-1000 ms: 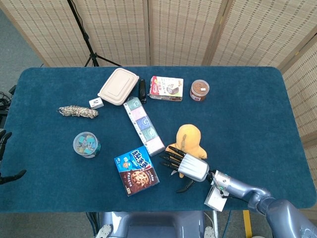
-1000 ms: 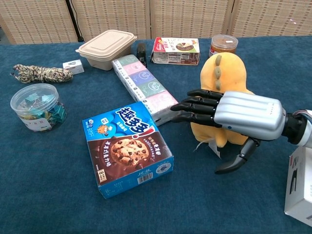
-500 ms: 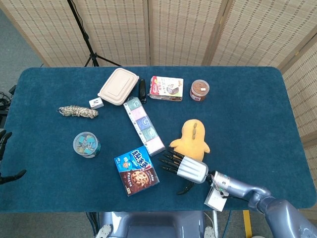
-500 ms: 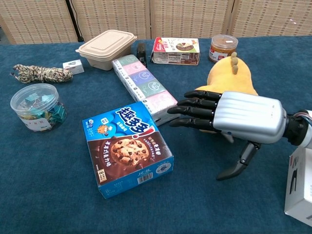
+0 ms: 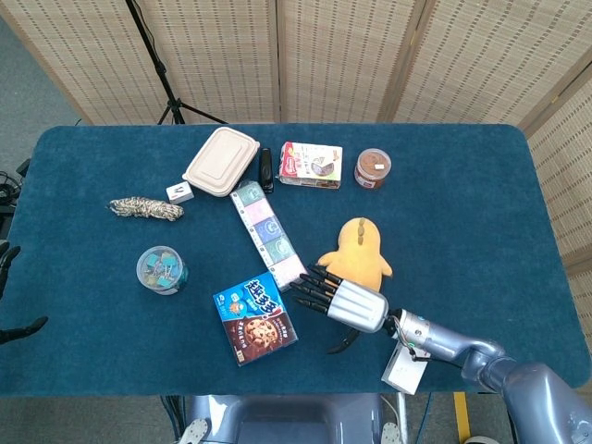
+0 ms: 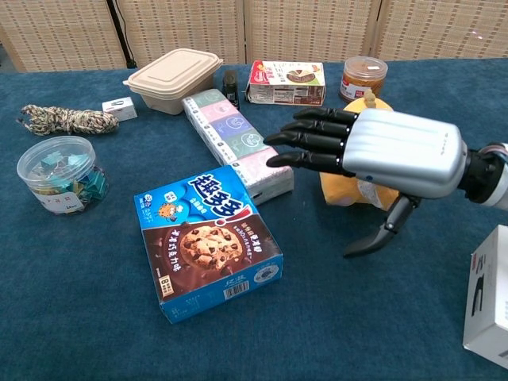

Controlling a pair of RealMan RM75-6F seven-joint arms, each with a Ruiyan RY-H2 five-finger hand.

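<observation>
- The right hand (image 6: 373, 155) is seen with fingers spread and nothing held, above the table (image 5: 462, 213), just in front of the yellow plush toy (image 5: 357, 259).
- The toy lies beside the long tissue pack (image 5: 268, 231).
- A cookie box (image 6: 208, 242) lies near the fingertips.
- The left hand (image 5: 7, 296) is barely seen at the frame edge; it is open and holds nothing.

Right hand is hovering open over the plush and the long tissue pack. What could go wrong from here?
The right hand is open, holding nothing, fingertips above the long tissue pack; lowering here might knock the pack toward the cookie box.

The yellow plush toy sits mostly hidden behind the palm in the chest view, so a grasp may miss it or shove it away.

The thumb hangs low and might snag the tablecloth.
</observation>
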